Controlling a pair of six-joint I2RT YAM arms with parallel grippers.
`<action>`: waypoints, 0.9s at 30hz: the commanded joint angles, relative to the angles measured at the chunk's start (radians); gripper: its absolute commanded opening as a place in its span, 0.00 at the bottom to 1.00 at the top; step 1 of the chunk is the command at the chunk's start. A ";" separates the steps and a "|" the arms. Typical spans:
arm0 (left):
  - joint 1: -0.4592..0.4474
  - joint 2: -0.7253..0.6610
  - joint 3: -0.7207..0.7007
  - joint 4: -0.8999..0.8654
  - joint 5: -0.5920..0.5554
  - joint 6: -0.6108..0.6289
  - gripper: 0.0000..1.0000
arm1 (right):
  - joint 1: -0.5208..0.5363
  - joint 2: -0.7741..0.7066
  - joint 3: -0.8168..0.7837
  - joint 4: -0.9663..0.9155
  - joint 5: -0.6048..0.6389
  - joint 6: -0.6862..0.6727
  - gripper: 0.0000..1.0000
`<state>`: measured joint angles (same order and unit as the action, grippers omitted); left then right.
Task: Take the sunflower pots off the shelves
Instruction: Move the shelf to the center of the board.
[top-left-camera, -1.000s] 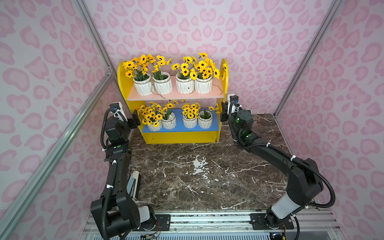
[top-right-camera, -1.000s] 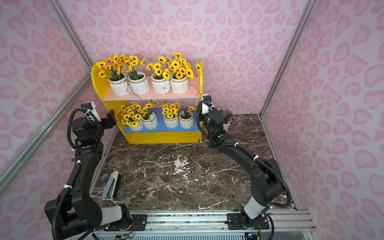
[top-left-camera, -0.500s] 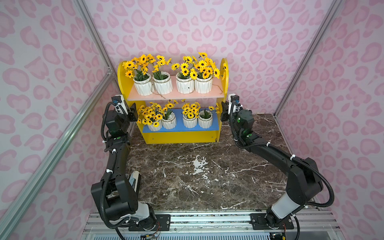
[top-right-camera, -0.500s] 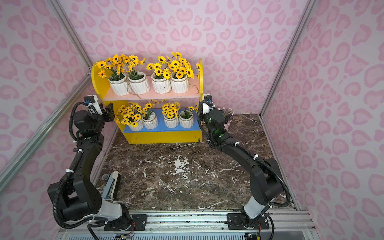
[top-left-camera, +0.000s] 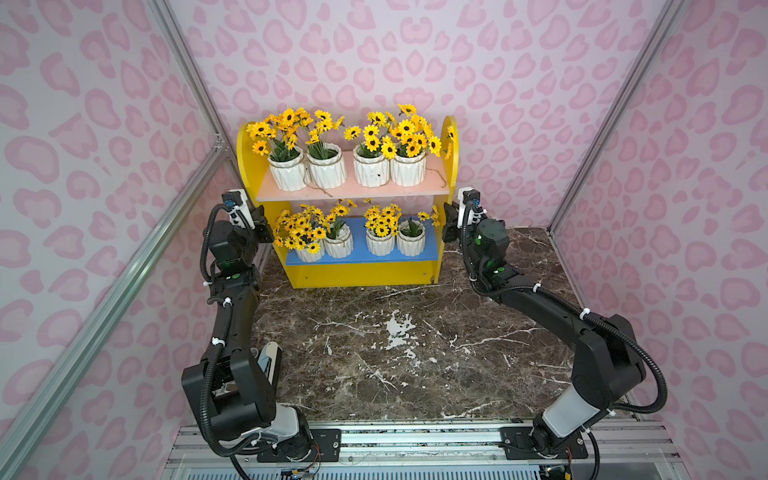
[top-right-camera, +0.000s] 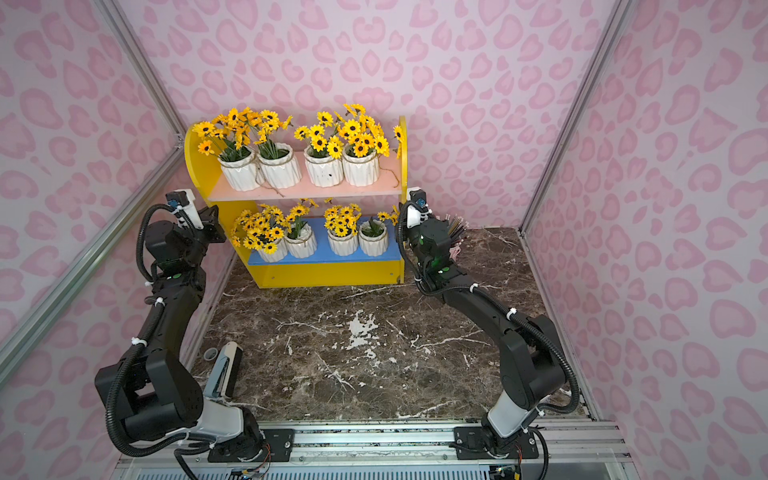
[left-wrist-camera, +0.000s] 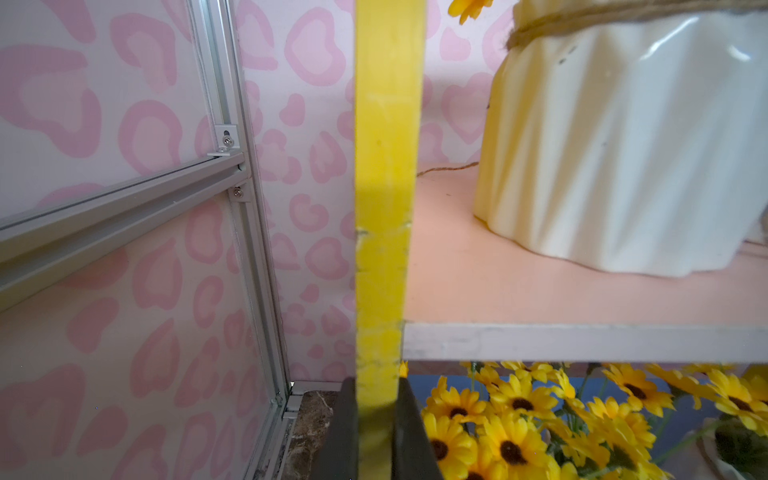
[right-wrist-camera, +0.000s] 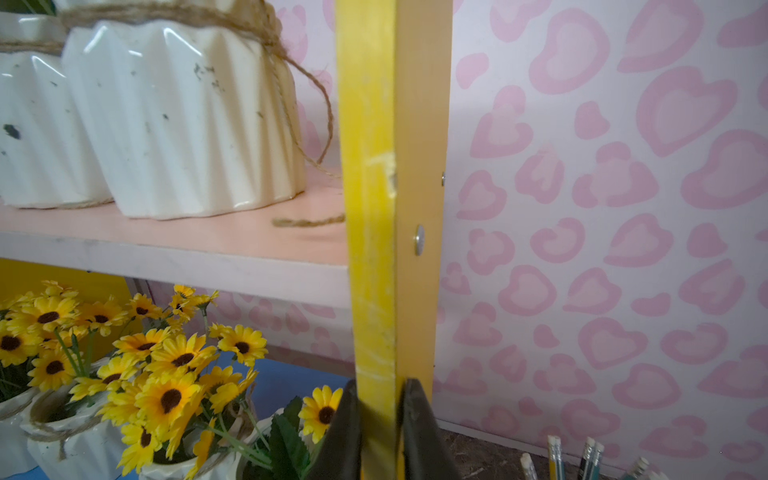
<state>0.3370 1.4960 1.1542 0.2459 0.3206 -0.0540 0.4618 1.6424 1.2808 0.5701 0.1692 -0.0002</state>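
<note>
L end effector (left-wrist-camera: 376, 399) clamped on left side of shelves (top-left-camera: 361, 274), R end effector (right-wrist-camera: 380, 395) clamped on right side; sunflower pots (top-left-camera: 371, 171) sit btwn them, untouched, both levels.

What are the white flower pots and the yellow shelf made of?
The pots look like glazed ceramic: glossy white, with bright highlights on the ribs and a few dark specks. The shelf seems to be painted wood or fibreboard: its yellow edge is chipped and scuffed.
</note>
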 joint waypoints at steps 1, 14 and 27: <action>-0.014 -0.010 0.001 0.039 0.065 0.005 0.03 | -0.010 -0.004 -0.001 0.028 0.024 0.062 0.00; -0.093 -0.114 -0.051 0.019 0.059 -0.002 0.04 | -0.019 -0.060 -0.034 0.036 0.039 0.051 0.00; -0.108 -0.234 -0.104 -0.037 0.025 -0.050 0.04 | -0.008 -0.182 -0.128 0.008 0.031 0.068 0.00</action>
<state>0.2390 1.2938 1.0496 0.1001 0.2436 -0.0696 0.4423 1.4925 1.1625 0.5140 0.2379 0.0113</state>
